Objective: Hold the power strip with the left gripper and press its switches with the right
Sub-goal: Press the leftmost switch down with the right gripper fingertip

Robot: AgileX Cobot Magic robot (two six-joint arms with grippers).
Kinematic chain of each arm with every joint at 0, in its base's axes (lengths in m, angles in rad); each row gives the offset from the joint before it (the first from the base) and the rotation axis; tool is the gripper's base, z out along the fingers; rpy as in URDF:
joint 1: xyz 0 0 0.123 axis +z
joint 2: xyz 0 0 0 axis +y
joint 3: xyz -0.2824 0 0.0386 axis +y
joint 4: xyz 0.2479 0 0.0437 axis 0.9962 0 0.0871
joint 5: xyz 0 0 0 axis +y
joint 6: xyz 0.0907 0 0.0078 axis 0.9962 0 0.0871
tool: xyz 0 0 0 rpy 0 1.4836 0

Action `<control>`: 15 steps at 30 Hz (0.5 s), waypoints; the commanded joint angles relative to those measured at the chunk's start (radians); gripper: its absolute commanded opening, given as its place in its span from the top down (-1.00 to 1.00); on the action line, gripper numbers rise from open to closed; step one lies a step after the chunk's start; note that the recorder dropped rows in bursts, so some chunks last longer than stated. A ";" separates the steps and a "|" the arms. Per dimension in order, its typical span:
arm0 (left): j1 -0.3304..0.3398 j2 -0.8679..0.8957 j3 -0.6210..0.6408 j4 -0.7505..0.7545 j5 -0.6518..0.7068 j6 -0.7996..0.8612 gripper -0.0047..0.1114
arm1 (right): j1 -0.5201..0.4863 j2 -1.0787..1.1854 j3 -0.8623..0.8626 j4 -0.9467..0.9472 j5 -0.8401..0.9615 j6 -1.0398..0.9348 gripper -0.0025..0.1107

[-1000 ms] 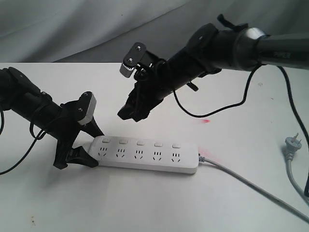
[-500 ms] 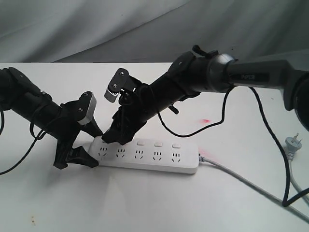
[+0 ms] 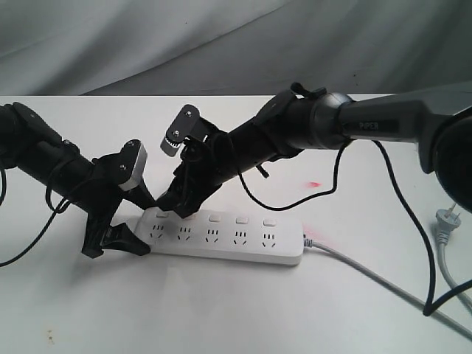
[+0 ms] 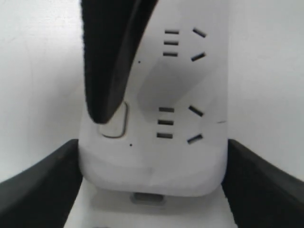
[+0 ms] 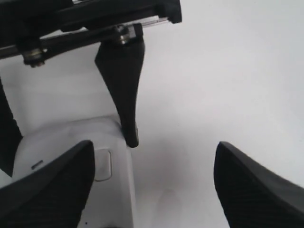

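Observation:
The white power strip (image 3: 221,237) lies flat on the white table, its row of switches (image 3: 241,220) along the far edge. My left gripper (image 3: 146,226) is shut on its left end; in the left wrist view the jaws of the left gripper (image 4: 152,190) press both sides of the power strip (image 4: 185,156). My right gripper (image 3: 175,207) reaches down from the upper right with its jaws apart. One of its fingers (image 4: 111,66) has its tip near the first switch (image 4: 117,127). In the right wrist view the right gripper (image 5: 154,185) is open, beside that switch (image 5: 102,164).
A grey cable (image 3: 383,284) runs from the strip's right end toward the front right. A loose grey plug (image 3: 447,218) lies at the right edge. Black arm cables (image 3: 324,171) loop over the table behind the strip, near a small red light spot (image 3: 315,184).
The right arm swung down and to the left, from above the strip to its left end, where a finger is now near the first switch. The left gripper has not moved.

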 commanded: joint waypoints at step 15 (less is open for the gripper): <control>-0.007 -0.005 -0.003 -0.008 -0.007 0.005 0.92 | 0.036 0.013 -0.001 -0.016 -0.089 -0.032 -0.20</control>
